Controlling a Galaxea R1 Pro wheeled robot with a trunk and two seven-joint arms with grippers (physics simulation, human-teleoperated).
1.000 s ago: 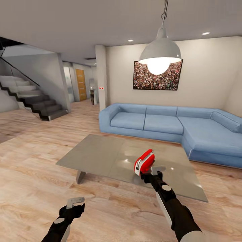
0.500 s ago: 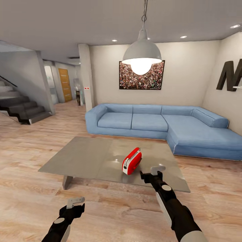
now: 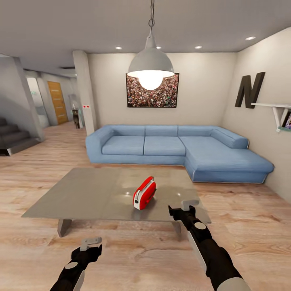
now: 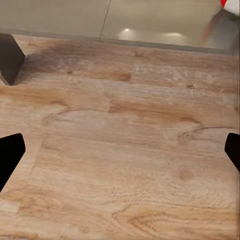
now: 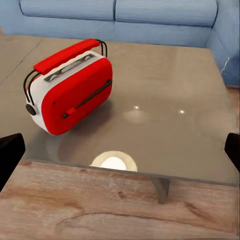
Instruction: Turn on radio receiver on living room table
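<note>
Radio receiver point(image 3: 144, 193) stands upright on the table point(image 3: 81, 194).

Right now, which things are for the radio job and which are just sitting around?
For the job:
radio receiver
table
right gripper, jaws open

Just around:
blue sofa
pendant lamp
crowd picture
letter N

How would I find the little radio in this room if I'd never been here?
Look for the big blue sofa under the crowd picture; a low grey coffee table stands in front of it. The radio receiver stands near the table's front edge, by the right gripper. It is the only thing on the table: bright red, with white ends and a thick red handle on black wire loops.
</note>
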